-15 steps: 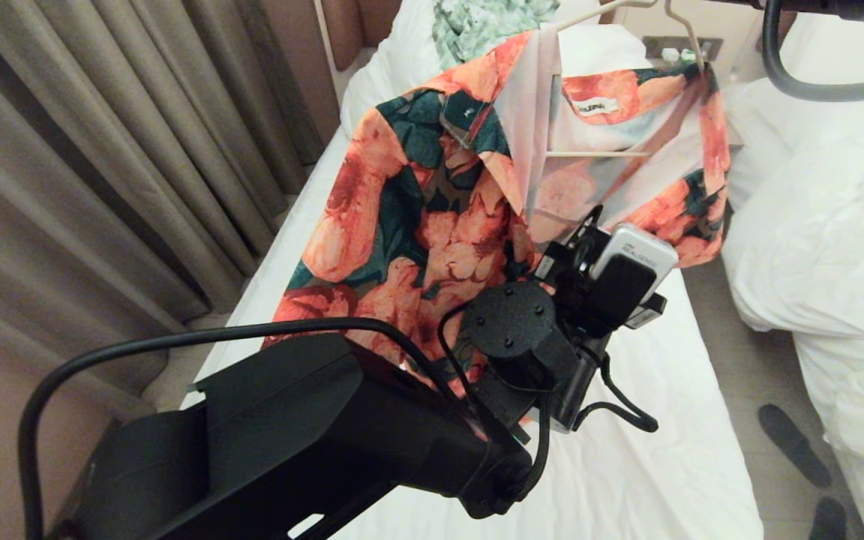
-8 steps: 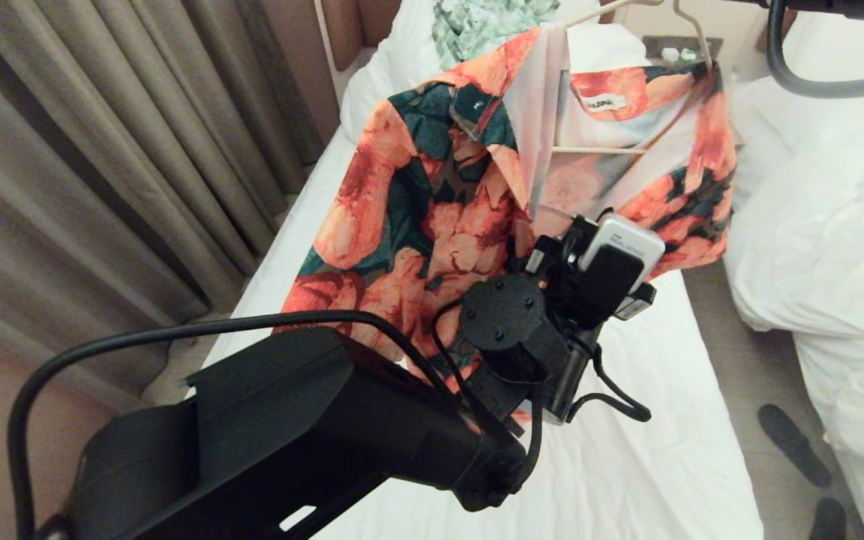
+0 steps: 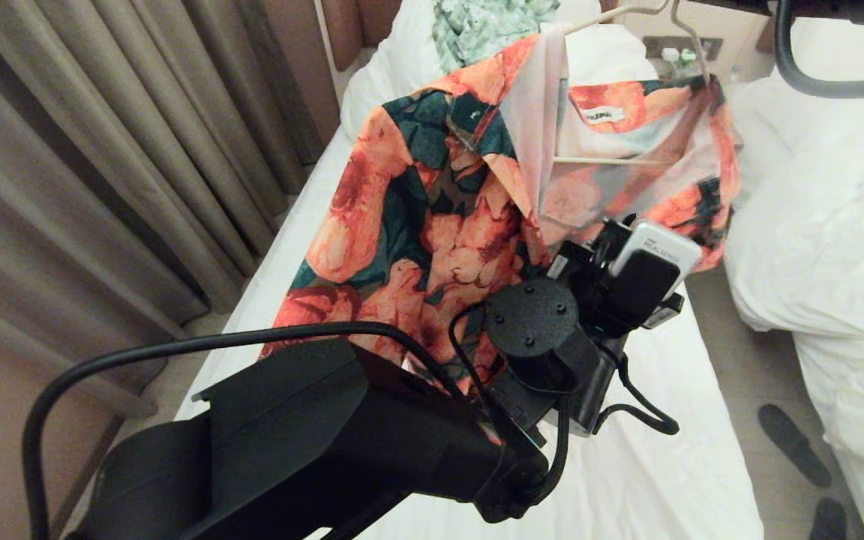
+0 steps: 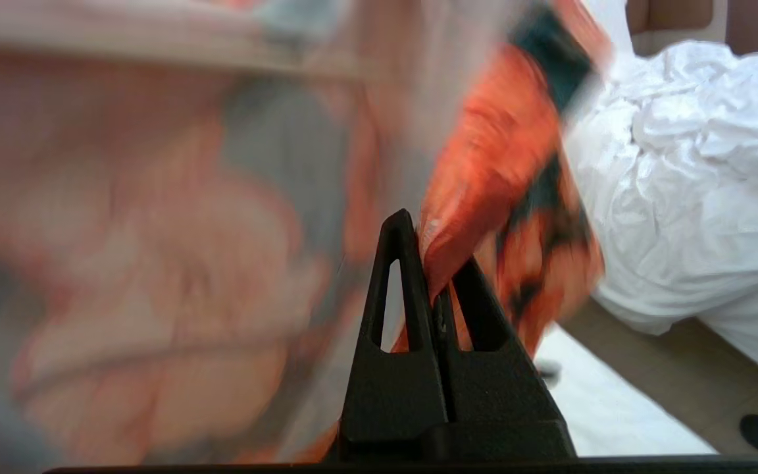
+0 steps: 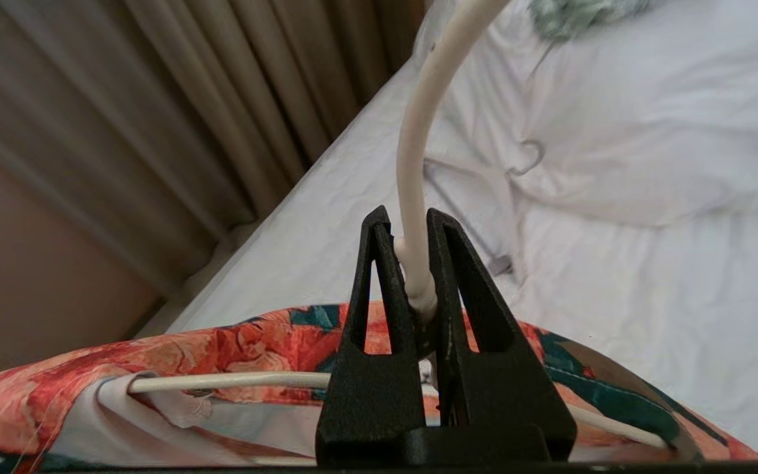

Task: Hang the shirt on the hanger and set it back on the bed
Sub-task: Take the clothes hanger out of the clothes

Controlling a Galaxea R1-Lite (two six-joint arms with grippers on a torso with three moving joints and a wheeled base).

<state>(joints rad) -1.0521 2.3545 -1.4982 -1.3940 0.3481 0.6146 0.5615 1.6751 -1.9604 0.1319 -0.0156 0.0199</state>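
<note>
**A:** While the single bed with the plain white sheet (image 3: 657, 420) runs lengthwise from near to far, where does the garment hang over it?

**B:** The short-sleeved shirt with orange-coral flowers and dark green leaves (image 3: 432, 225) hangs above the bed's middle and far half, clear of the sheet as far as I can judge, its body falling toward the near left. The thin cream-white wire hanger (image 3: 604, 160) sits inside it, bar lying left to right.

**A:** And the arms?

**B:** The right gripper (image 5: 418, 289), high at the far right, is clamped on the hanger's neck. The left gripper (image 4: 437, 289) is nearer, reaching up from below with its fingers pinched together on the shirt's right front edge, just beneath the bar. I'd judge that flap needs drawing right, over the hanger's right shoulder.
</note>
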